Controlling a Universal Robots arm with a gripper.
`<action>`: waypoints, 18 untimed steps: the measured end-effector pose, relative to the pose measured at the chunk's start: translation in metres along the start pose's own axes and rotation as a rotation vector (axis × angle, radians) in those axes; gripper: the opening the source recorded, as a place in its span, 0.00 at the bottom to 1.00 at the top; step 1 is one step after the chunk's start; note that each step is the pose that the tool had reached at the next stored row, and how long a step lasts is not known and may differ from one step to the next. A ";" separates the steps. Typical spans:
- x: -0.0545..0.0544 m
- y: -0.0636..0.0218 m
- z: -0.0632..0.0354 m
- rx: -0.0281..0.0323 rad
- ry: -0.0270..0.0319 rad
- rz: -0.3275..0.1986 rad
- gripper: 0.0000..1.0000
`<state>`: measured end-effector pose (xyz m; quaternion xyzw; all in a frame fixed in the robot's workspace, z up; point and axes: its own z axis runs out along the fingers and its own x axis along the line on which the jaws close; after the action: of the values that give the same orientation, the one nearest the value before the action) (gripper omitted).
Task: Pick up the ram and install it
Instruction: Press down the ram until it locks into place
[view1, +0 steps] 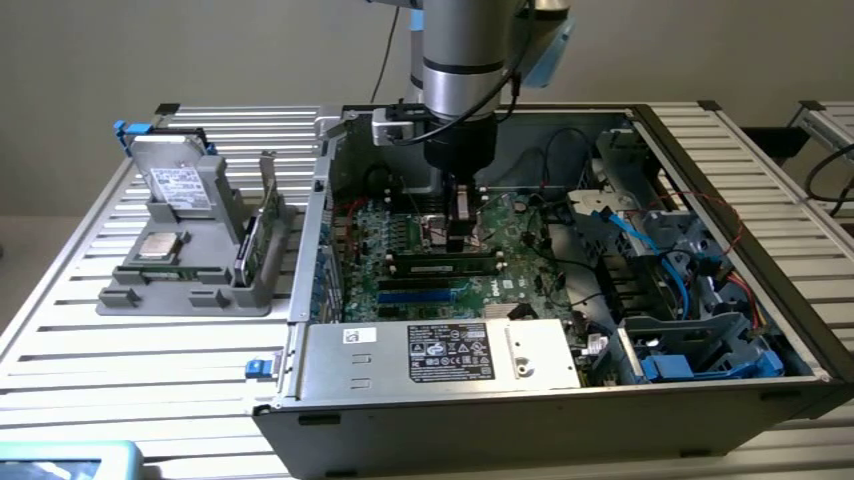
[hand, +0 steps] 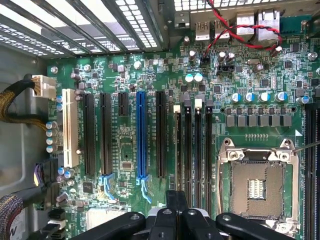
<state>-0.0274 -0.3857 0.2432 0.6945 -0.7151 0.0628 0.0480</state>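
From the exterior view I see the arm reaching down into the open computer case (view1: 561, 400), which lies on its side on the slatted desk (view1: 134, 350). The end effector (view1: 461, 235) sits low over the motherboard (view1: 400, 250), its tips pressed together just above the memory slots. The ram (view1: 447, 267) lies lengthwise along those slots, directly below the tips, a long dark-chipped stick seated among the black and blue slots; I cannot tell whether the tips touch it. Inside the case I also make out the power supply (view1: 447, 352) with its label at the near edge, a bundle of blue and black cables (view1: 627, 235) toward the exterior view's right, and a drive cage (view1: 701, 345) in the near corner on that side. On the desk to the exterior view's left stands a grey parts holder (view1: 187, 270) carrying a hard drive (view1: 174, 180) upright, a square silver processor (view1: 162, 247) lying flat, and a green expansion card (view1: 267, 225) on edge. In the wrist view I look along the motherboard (hand: 125, 160): the end effector (hand: 176, 210) shows as black fingers (hand: 170, 200) closed together, in line with the row of narrow black memory slots (hand: 192, 145). Beside those is the open processor socket (hand: 257, 182), with the blue expansion slot (hand: 141, 135) and a white one (hand: 70, 135) on the other side. Red and black wires (hand: 240, 30) run near the rear ports.
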 end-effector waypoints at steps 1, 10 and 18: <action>0.000 0.0000 0.0000 0.0000 -0.0001 0.000 0.11; 0.000 -0.0001 0.0001 -0.0111 0.0017 0.070 0.11; 0.000 -0.0002 0.0002 -0.0188 -0.0021 0.152 0.11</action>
<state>-0.0273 -0.3856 0.2429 0.6379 -0.7663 0.0588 0.0489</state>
